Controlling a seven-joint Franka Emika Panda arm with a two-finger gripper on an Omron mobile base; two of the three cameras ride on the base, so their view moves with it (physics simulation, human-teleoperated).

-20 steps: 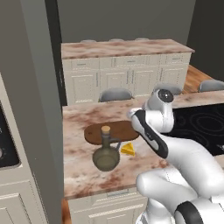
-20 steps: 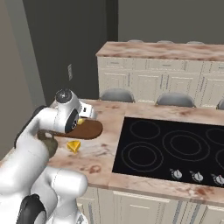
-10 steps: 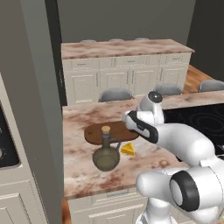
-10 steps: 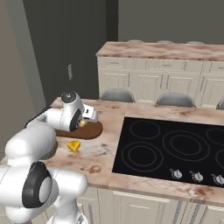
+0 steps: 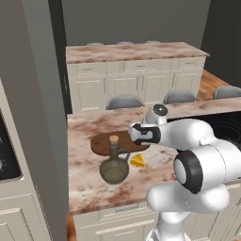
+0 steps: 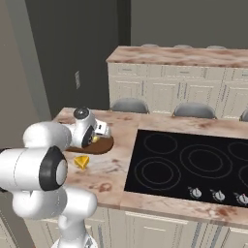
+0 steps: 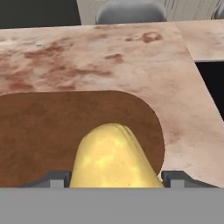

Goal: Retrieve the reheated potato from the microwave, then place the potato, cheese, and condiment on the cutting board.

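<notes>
Marble counter [image 5: 89, 181] | gripper [image 7: 114, 181] holds potato [image 7: 114, 159] between jaws, over board [image 7: 52, 127] | left: release potato; cheese [image 5: 138, 161], bottle [image 5: 114, 167] off board

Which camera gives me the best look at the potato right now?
The hand view: the potato sits large between the fingertips, over the cutting board's rounded end. In the right base view it is just a yellow sliver beside the gripper. In the left base view the hand hides it.
</notes>
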